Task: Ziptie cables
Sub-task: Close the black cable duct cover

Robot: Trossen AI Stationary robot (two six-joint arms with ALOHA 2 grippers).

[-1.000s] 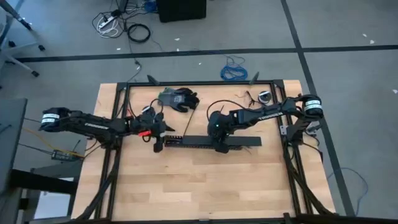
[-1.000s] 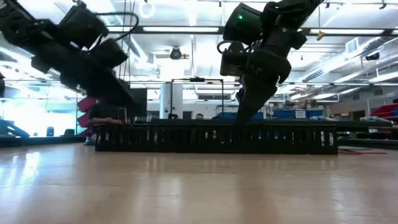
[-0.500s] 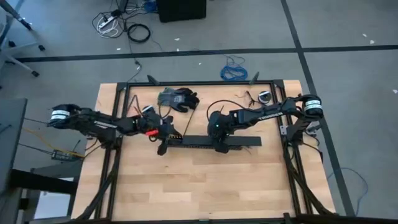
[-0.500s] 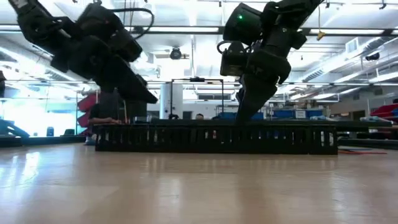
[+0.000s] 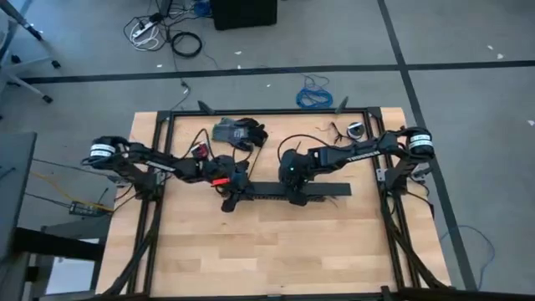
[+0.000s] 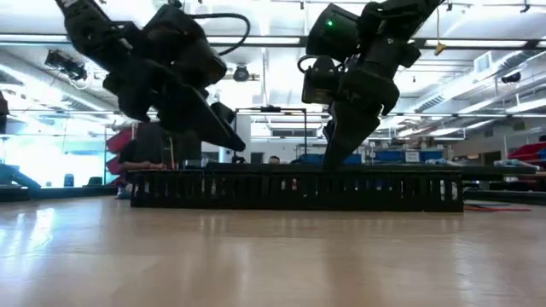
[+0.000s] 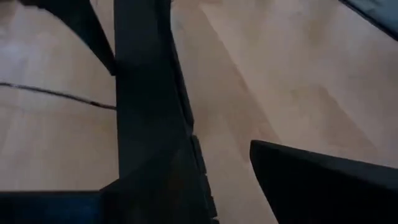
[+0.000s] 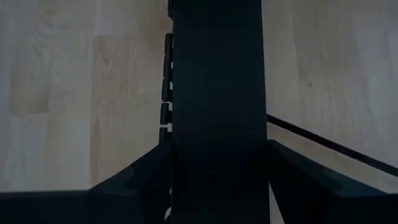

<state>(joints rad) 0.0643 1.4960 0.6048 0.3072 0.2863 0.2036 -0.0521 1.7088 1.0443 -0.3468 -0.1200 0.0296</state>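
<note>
A long black slotted strip point(image 5: 284, 191) lies flat across the middle of the wooden table point(image 5: 276, 251). My right gripper point(image 5: 294, 196) is shut on it near its middle. My left gripper point(image 5: 229, 199) hovers open over the strip's left end point(image 7: 149, 106), one finger on each side and slightly above it in the low view point(image 6: 232, 143). One thin dark cable point(image 7: 56, 93) lies on the table beside the strip, and it also shows in the right wrist view point(image 8: 323, 144). The other cables are visible in the high view. My right gripper pinches the black strip's two long sides point(image 8: 217, 155) between its two fingers point(image 8: 134, 180), near the strip's middle. The fingers come from above, pointing down, and lie across the strip. The strip lies flat on the table point(image 6: 290, 192).
A dark glove point(image 5: 240, 132) lies at the table's far side, and a small round object point(image 5: 355, 130) at the far right. A black frame point(image 5: 276, 111) borders the table. A blue coiled cable point(image 5: 316, 94) lies on the floor beyond. Bare wood fills the near half.
My left gripper has gone toward the table's right edge, from beyond the strip's left end to over that end, staying a little above it. The strip and my right gripper have kept still.
</note>
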